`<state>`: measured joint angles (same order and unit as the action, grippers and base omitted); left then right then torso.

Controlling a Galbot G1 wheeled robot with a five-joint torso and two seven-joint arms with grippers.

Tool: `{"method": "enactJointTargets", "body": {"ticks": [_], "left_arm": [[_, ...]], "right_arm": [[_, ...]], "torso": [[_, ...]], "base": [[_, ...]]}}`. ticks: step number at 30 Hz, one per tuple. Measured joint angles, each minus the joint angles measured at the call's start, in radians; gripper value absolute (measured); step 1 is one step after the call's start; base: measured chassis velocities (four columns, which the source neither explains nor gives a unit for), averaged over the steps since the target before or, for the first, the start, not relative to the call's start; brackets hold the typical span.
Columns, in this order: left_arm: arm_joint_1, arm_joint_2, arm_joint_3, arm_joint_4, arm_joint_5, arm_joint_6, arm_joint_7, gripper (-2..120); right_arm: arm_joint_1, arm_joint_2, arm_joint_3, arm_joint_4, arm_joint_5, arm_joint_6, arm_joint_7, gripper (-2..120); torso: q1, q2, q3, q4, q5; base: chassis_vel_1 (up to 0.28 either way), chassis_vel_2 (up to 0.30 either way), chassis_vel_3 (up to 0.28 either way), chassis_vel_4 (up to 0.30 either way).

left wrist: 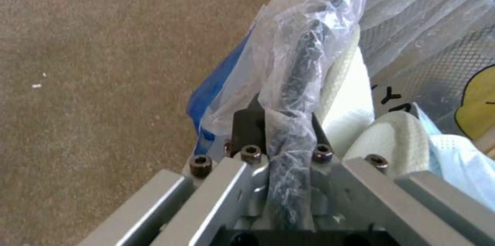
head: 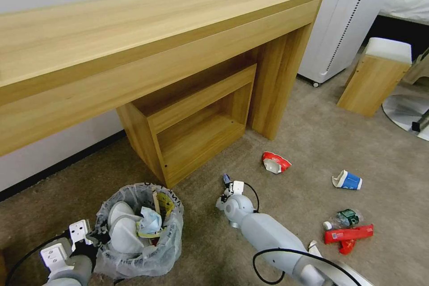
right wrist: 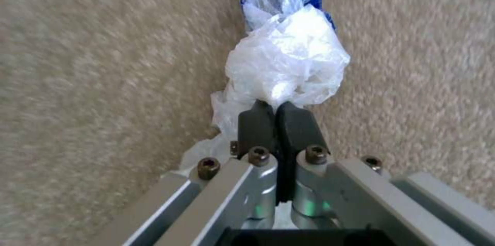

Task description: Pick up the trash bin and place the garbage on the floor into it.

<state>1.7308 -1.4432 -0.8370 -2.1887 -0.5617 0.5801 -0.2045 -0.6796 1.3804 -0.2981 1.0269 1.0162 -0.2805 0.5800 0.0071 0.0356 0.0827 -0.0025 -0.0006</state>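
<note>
Far left: left gripper pinching the bag-covered rim of the trash bin, already stuffed with two white slippers. In the middle: right gripper squeezed tight on a crumpled white-and-blue plastic wrapper, low over the beige floor. Further right, on the carpet: red-white cup, blue-white cup, bottle, red packet.

Left gripper clamps trash bin rim (bag-wrapped).
</note>
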Motion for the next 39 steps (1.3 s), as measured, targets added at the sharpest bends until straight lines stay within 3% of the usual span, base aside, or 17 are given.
{"method": "enactJointTargets", "body": {"ticks": [5,8,9,12,13,15,17,19,21,24,28,33,35,39], "left_arm": [[-0.004,0.004,-0.003,0.008,-0.001,0.000,0.000,1],[-0.011,0.009,-0.007,0.018,-0.004,-0.001,-0.002,1],[-0.011,0.009,-0.007,0.018,-0.004,-0.001,-0.002,1],[-0.019,0.009,-0.007,0.025,-0.006,-0.001,-0.003,1],[-0.019,0.009,-0.007,0.025,-0.006,-0.001,-0.003,1],[-0.023,0.008,-0.005,0.027,-0.006,-0.001,-0.003,1],[-0.024,0.007,-0.005,0.027,-0.006,-0.001,-0.003,1],[-0.026,0.005,-0.004,0.027,-0.006,0.000,-0.003,1],[-0.027,0.004,-0.004,0.025,-0.006,0.000,-0.003,1],[-0.027,0.003,-0.003,0.016,-0.006,0.000,-0.003,1],[-0.029,0.003,-0.003,0.010,-0.007,0.003,-0.003,1],[-0.038,0.002,0.001,0.004,-0.007,0.007,-0.005,1],[-0.040,-0.003,0.003,-0.002,-0.007,0.009,-0.005,1],[-0.041,-0.007,0.004,-0.009,-0.007,0.009,-0.006,1]], "right_arm": [[-0.031,-0.049,0.011,0.103,-0.007,0.030,-0.032,0],[-0.082,-0.133,0.029,0.261,-0.024,0.103,-0.112,0],[-0.082,-0.133,0.029,0.261,-0.024,0.103,-0.112,0],[-0.137,-0.263,0.055,0.422,-0.062,0.223,-0.242,0],[-0.137,-0.263,0.055,0.422,-0.062,0.223,-0.242,0],[-0.161,-0.341,0.066,0.540,-0.073,0.296,-0.317,0],[-0.163,-0.350,0.066,0.555,-0.074,0.307,-0.327,0],[-0.165,-0.419,0.053,0.690,-0.094,0.416,-0.441,0],[-0.156,-0.434,0.043,0.720,-0.096,0.443,-0.479,0],[-0.086,-0.475,-0.004,0.801,-0.079,0.531,-0.652,0],[0.000,-0.501,-0.080,0.854,-0.043,0.544,-0.724,0],[0.100,-0.513,-0.208,0.891,-0.009,0.528,-0.724,0],[0.166,-0.510,-0.331,0.891,-0.001,0.515,-0.708,0],[0.203,-0.499,-0.423,0.878,-0.002,0.505,-0.699,0]], "torso": [[0.000,0.000,0.000,0.0002,0.0001],[0.000,0.000,0.000,0.0002,0.0003],[0.000,0.000,0.000,0.0002,0.0003],[0.000,0.000,0.000,-0.0005,0.0001],[0.000,0.000,0.000,-0.0005,0.0001],[0.000,0.000,0.000,-0.0006,0.0000],[0.000,0.000,0.000,-0.0005,0.0000],[0.000,0.000,0.000,0.0001,0.0001],[0.000,0.000,0.000,0.0001,0.0001],[0.000,0.000,0.000,0.0001,0.0002],[0.000,0.000,0.000,0.0003,-0.0003],[0.000,0.000,0.000,0.0001,-0.0004],[0.000,0.000,0.000,0.0002,-0.0001],[0.000,0.000,0.000,0.0001,0.0000]], "base": [[0.000,0.000,0.000,0.000],[0.000,0.000,0.000,0.000],[0.000,0.000,0.000,0.000],[0.000,0.000,0.000,0.000],[0.000,0.000,0.000,0.000],[0.000,0.000,0.000,0.000],[0.000,0.000,0.000,0.000],[0.000,0.000,0.000,0.000],[0.000,0.000,0.000,0.000],[0.000,0.000,0.000,0.000],[0.000,0.000,0.000,0.000],[0.000,0.000,0.000,0.000],[0.000,0.000,0.000,0.000],[0.000,0.000,0.000,0.000]]}}
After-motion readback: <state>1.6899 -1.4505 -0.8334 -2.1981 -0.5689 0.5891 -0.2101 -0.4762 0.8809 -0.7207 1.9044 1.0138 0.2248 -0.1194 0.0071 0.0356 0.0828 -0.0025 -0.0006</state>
